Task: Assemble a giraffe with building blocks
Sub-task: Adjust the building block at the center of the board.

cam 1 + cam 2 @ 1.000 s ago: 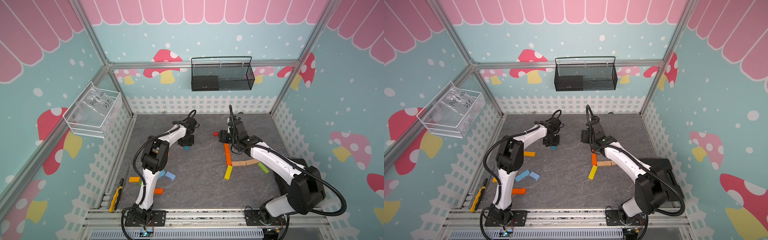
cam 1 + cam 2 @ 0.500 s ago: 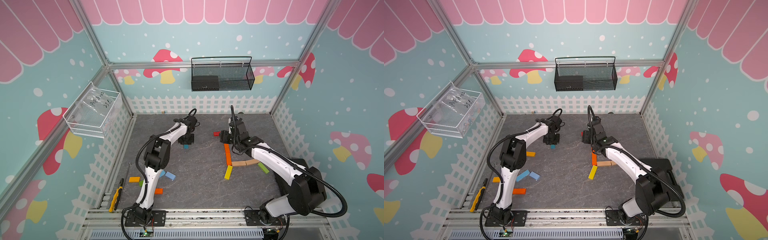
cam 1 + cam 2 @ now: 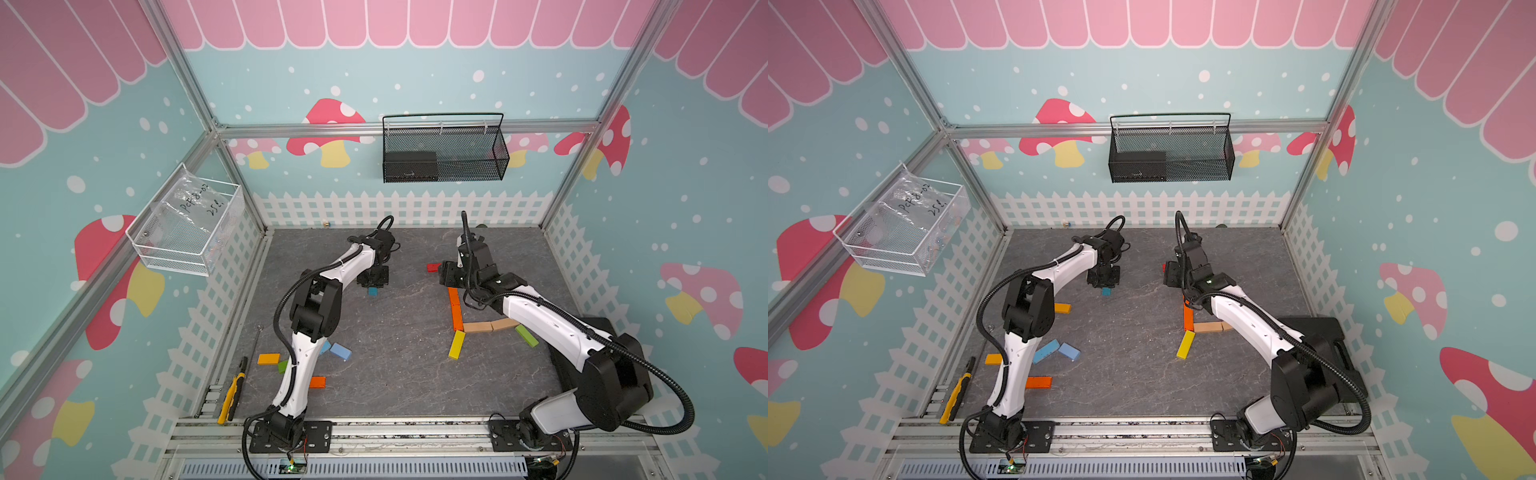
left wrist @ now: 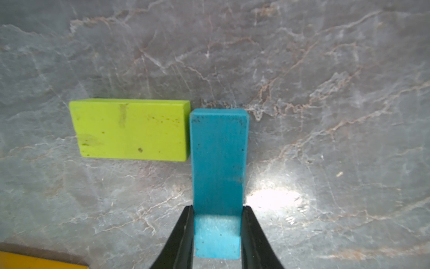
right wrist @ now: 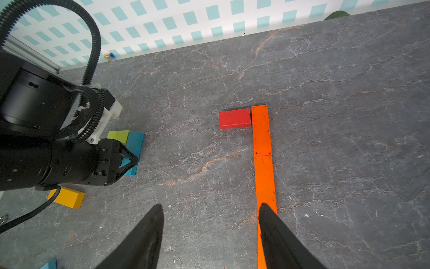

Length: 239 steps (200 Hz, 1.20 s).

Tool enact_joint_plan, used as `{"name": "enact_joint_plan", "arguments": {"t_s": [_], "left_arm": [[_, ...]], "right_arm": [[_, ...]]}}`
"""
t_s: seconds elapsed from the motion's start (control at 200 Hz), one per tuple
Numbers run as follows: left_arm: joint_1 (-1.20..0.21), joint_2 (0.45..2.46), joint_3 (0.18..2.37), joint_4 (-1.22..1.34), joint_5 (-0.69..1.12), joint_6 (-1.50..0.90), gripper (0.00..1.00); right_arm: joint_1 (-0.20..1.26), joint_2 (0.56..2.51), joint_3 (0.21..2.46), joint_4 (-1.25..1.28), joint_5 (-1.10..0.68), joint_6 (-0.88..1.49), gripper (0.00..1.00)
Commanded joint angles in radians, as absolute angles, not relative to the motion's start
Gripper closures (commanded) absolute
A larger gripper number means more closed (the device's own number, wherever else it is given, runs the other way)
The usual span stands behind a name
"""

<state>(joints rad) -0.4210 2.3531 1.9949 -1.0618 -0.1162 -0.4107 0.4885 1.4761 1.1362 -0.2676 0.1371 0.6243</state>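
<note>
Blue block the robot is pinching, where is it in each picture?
Top view: the blue block peeks out under the left gripper.
Top view: same place, under that gripper.
Left wrist: the block is pinched in the gripper, right beside a green block.
Right wrist: the block sits behind the left gripper, next to the green block.
Shared landmark: the left gripper holding it shows in all four.

The left arm and right arm have white shells between bulky black joints. A ribbed black hose loops along each. Jaws are black, tapered. A screwed white bracket sits on the left wrist; the right arm perhaps shows a green light.
</note>
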Motion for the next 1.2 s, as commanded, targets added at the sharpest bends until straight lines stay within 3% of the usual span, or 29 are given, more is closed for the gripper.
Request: {"name": "enact_joint_plan", "arguments": {"t_s": [0.0, 0.636, 1.191], "left_arm": [[-0.415, 2.36, 1.99, -1.078, -0.13, -0.393, 0.71], [-0.383, 2.363, 1.983, -1.087, -0.138, -0.39, 0.68], [-0.385, 2.334, 1.984, -1.087, -0.12, -0.393, 0.51]], "right_arm": [[0.481, 1.45, 1.126, -0.256, 0.13, 0.619, 0.34], [0.48, 1.448, 1.123, -0.253, 0.131, 0.619, 0.33], [0.479, 1.444, 1.123, -0.253, 0.134, 0.619, 0.33]]}}
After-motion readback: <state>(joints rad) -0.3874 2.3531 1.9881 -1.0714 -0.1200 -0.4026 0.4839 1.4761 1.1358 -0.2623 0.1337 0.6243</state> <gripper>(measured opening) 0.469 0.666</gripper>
